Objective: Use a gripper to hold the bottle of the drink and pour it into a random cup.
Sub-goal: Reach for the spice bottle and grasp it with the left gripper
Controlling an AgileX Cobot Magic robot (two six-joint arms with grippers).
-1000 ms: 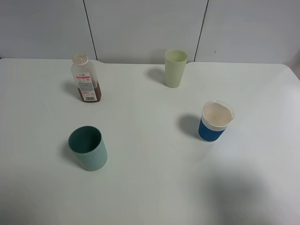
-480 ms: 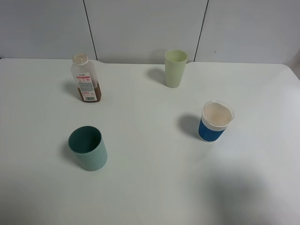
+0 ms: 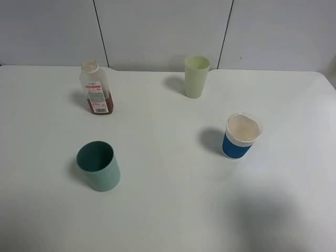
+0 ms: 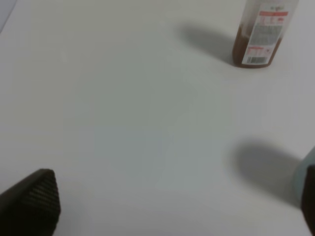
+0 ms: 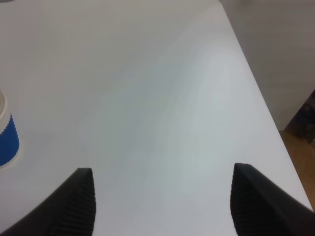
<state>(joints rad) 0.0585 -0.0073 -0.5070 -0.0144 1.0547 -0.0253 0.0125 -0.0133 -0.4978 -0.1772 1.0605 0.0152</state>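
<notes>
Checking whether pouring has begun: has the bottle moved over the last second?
No. The bottle stands upright in the same spot, its cap still just left of the lower end of the dark wall seam.

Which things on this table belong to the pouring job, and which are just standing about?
Job: bottle, reddish-brown drink in it, blue-and-white cup.
Standing about: dark teal cup, pale green cup.

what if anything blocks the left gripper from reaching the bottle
Probably nothing, so likely yes. The left gripper is open, and its wrist view shows only bare table between it and the upright bottle. The teal cup sits off to one side.
</notes>
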